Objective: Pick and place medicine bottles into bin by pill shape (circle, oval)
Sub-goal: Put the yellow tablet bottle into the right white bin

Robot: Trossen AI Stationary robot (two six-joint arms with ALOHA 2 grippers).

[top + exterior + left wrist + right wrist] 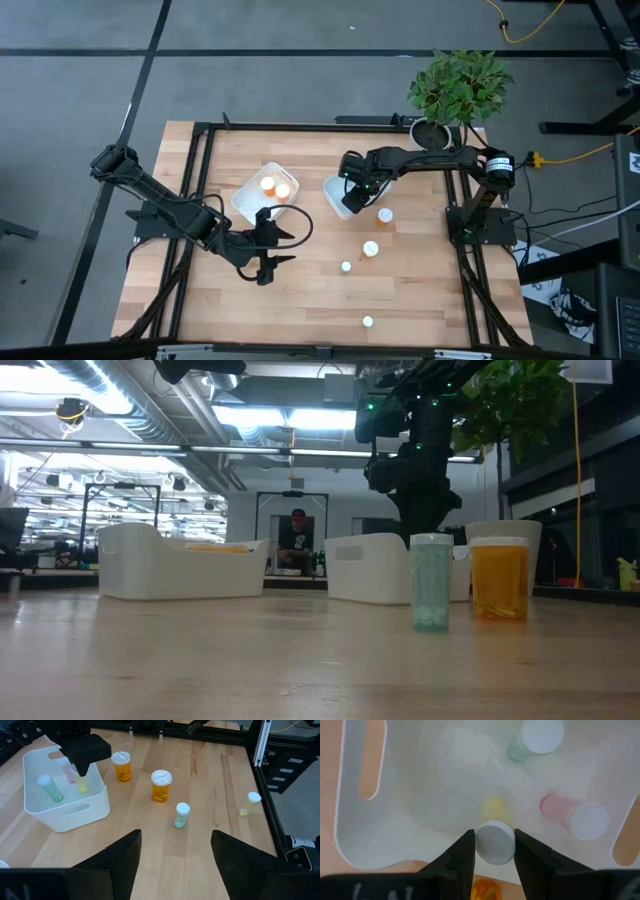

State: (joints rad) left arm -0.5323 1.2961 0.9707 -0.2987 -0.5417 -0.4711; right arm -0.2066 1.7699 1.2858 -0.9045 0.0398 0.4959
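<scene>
The left claw (268,262) hovers well above the wooden table (300,300), fingers apart and gripping nothing, just in front of the left bin (248,200), which has two orange bottles (275,186) lying in it. To its right, the right claw (494,851) hangs straight above the right bin (380,845), pinching a yellow bottle (494,840) by its cap, long axis upright, above a green bottle (532,740) and a pink one (572,815) standing inside, so I'd guess it only needs lowering and letting go. Four more bottles stand loose on the bare wood further right and nearer, closest to the right arm, and beyond the table is a lit workshop with a person in the far doorway.
</scene>
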